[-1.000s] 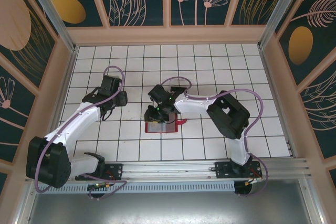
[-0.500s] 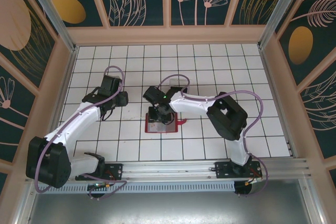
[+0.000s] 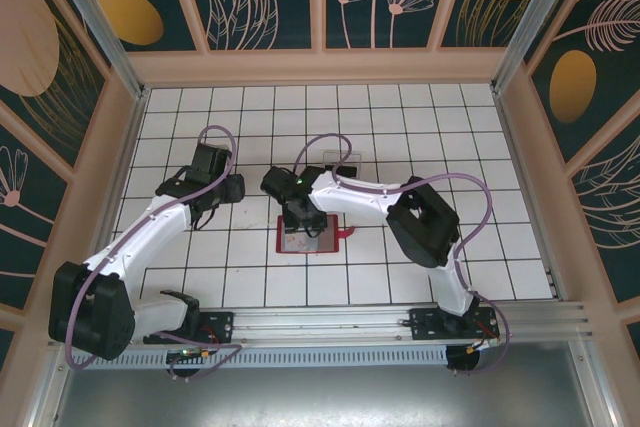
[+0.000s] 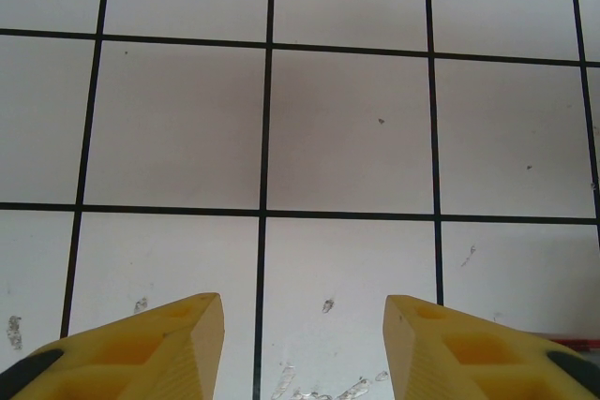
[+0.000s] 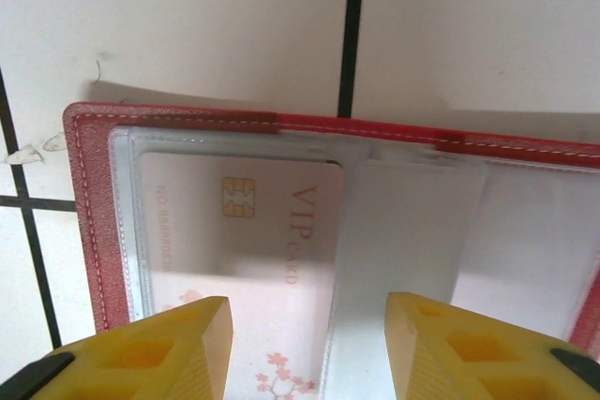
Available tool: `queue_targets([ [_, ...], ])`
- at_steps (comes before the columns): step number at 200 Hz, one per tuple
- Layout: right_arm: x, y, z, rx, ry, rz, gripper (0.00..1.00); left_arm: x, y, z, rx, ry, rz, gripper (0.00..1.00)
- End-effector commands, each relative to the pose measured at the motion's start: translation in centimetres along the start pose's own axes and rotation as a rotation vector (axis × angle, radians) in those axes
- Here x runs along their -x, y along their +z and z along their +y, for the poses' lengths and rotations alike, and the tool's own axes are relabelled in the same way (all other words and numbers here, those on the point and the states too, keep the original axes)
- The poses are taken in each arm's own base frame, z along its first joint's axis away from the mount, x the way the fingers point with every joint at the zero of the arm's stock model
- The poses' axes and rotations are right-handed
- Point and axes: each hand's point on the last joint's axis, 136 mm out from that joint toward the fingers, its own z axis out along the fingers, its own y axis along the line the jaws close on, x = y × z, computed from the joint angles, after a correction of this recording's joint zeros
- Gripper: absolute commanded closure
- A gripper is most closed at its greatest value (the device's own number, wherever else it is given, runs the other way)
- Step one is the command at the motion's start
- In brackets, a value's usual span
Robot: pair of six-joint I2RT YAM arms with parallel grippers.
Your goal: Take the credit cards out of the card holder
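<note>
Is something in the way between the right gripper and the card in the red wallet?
Only a clear plastic pocket of the red wallet, lying over the pale card. The open right gripper hangs above it, nothing else between.

Red card holder (image 5: 94, 231): 1, lying open. Cards seen inside: 1, a pale pink VIP card (image 5: 253, 231) with a chip. Clear sleeves: at least 2, exact count unclear. Clear plastic box (image 3: 341, 159): 1. Arms: 2, left arm (image 3: 150, 227) and right arm (image 3: 365, 197). Grippers: 2, left gripper (image 4: 305, 311) and right gripper (image 5: 309, 311), each with 2 yellow fingers (image 4: 169, 353).
</note>
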Motion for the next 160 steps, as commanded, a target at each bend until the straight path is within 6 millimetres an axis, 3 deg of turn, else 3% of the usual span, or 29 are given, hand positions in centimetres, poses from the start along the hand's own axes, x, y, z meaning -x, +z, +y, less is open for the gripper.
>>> queue_targets([
  [1, 0.0, -0.6, -2.0, -0.144, -0.001, -0.031, 0.50, 0.1, -0.2, 0.0, -0.011, 0.015, -0.009, 0.51],
  [82, -0.4, -1.1, -3.6, -0.198, -0.002, -0.045, 0.46, -0.2, 0.1, -0.1, -0.013, 0.016, 0.002, 0.51],
  [160, -1.9, 1.1, -5.9, -0.213, 0.009, -0.013, 0.46, -1.6, 1.4, -1.1, -0.066, 0.008, 0.072, 0.50],
])
